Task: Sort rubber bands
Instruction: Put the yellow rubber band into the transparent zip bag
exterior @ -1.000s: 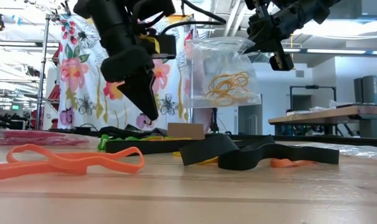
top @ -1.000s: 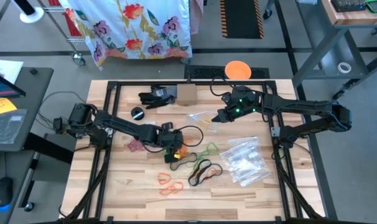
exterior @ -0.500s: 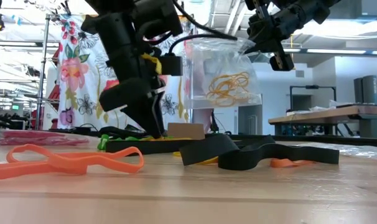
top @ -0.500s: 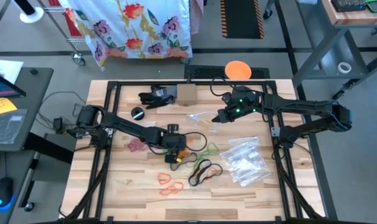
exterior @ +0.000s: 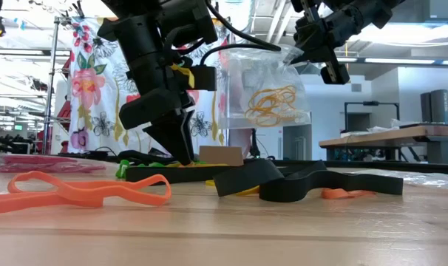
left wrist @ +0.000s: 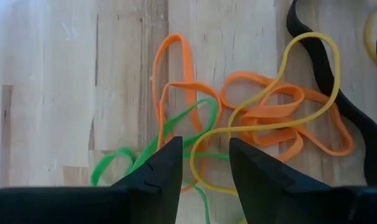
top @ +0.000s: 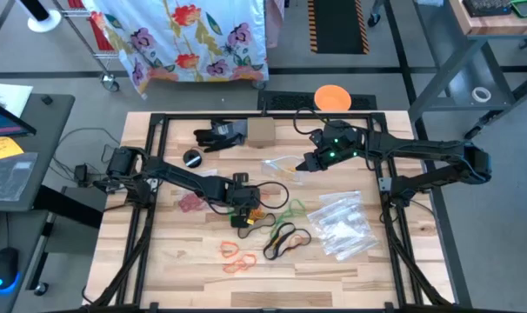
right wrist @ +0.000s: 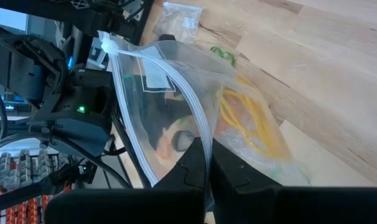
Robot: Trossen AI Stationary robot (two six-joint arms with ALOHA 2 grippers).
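left gripper [left wrist: 204, 163] hangs low over the tangle of thin rubber bands [top: 268, 222] near the middle of the wooden table [top: 176, 252], its 2 dark fingers [left wrist: 160, 168] parted with nothing between them yet. in the left wrist view the gap between the fingers sits right over a crossing where a yellow rubber band loop [left wrist: 263, 124] overlaps a green rubber band [left wrist: 176, 149] and several orange rubber bands [left wrist: 269, 118]. the yellow loop runs long and slantwise away from the fingers, its near bend lying just in the gap, so a straight drop looks likely to catch the green or orange along with it.

right gripper [exterior: 313, 46] is clenched on the top edge of a clear plastic zip bag [exterior: 262, 92] that hangs above the table on the right arm's side and already holds yellow bands [exterior: 272, 102]. the left arm is plainly the nearer one to the pile.

a wide black rubber band [left wrist: 338, 93] lies just beside the tangle, and 2 orange bands [top: 236, 256] lie apart toward the front edge. bare wood opens on the left arm's side of the pile; a heap of spare clear bags [top: 343, 224] crowds the right.
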